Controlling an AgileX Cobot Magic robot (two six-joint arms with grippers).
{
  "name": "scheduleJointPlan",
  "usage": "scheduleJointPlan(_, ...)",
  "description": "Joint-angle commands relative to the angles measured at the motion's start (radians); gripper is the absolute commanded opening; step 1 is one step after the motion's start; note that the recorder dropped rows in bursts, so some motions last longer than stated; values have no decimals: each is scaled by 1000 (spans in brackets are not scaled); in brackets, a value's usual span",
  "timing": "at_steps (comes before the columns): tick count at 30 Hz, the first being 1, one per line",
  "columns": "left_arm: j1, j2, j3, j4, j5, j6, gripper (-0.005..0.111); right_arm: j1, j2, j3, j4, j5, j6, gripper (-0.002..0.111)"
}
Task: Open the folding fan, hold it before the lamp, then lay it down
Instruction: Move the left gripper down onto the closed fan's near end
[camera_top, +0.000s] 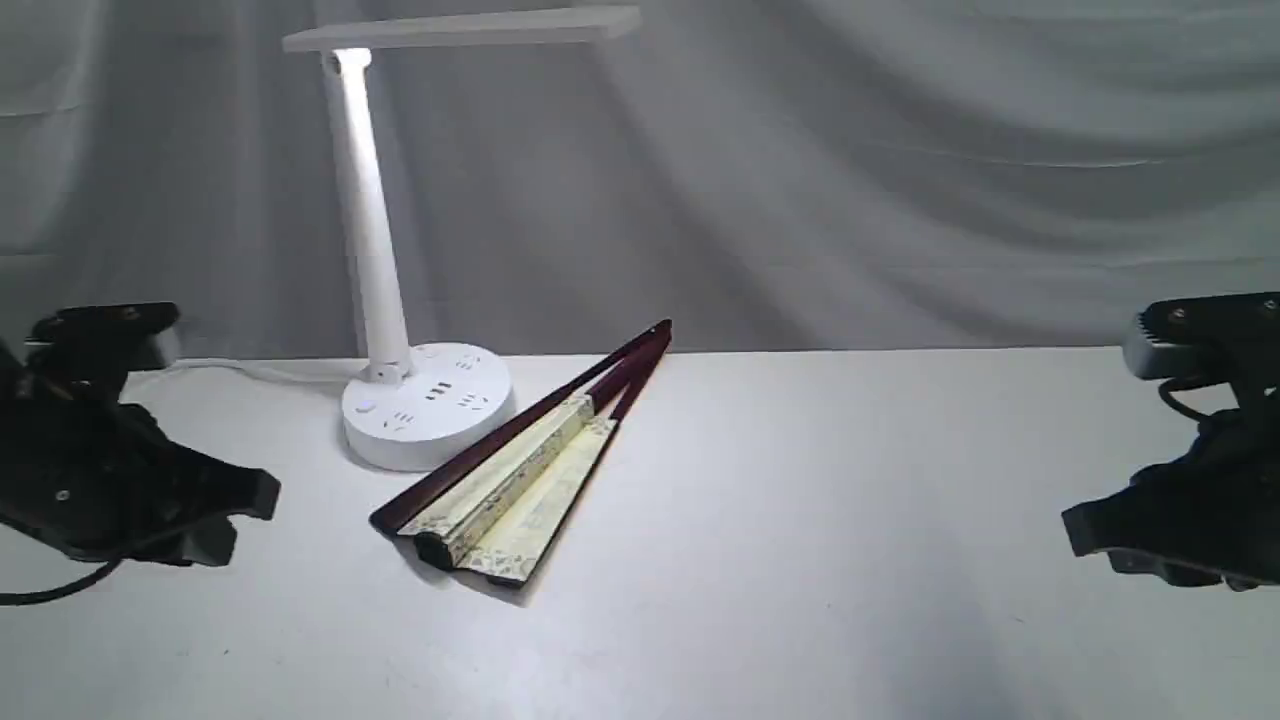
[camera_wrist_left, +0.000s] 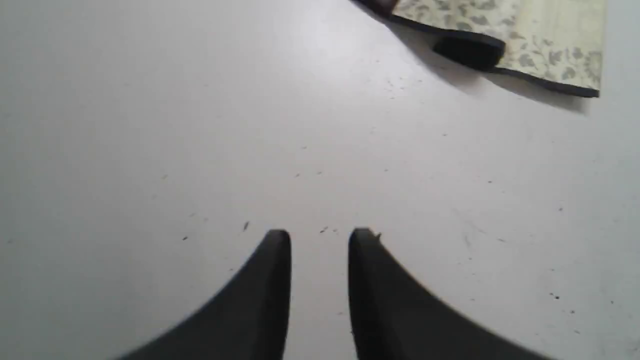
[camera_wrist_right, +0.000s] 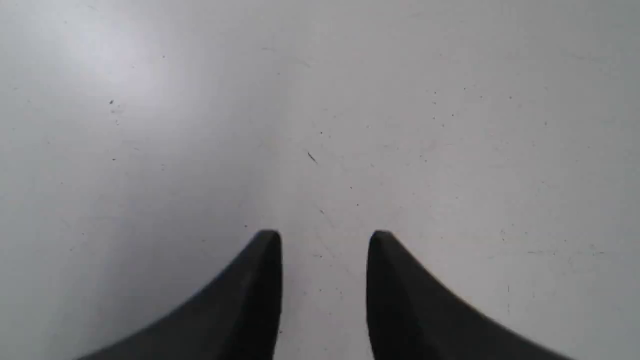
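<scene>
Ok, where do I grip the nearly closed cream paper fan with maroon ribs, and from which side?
Grip the outer maroon guard stick near the cream paper fan's wide end, coming from the left with the open left hand: that stick lies exposed along the left edge, closest to it.

Staged lab bench — white table (camera_top: 800, 560), grey cloth backdrop (camera_top: 900, 150).

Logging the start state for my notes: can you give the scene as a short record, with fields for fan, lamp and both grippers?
fan: lies on table, barely spread, beside the lamp's base
lamp: upright, lit
left gripper: open, empty, apart from fan
right gripper: open, empty, above table
progress: fan not yet grasped
</scene>
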Motion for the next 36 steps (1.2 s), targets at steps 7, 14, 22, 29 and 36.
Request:
scheduleJointPlan(7, -146, 88, -56, -47, -177, 15, 30, 2, 62, -7, -4, -84, -1, 30)
scheduleJointPlan(14, -170, 192, -187, -49, -168, 16, 30, 2, 95, -7, -7, -96, -1, 30)
scheduleJointPlan(22, -170, 323, -348, -49, -140, 19, 42, 2, 95, -7, -45, -104, -1, 30)
scheduleJointPlan(29, -170, 416, -408, -100, -169, 23, 45, 2, 95, -7, -64, -120, -1, 30)
scheduleJointPlan(36, -174, 477, -408, -166, -209, 40, 45, 2, 95, -7, -67, -139, -15, 30)
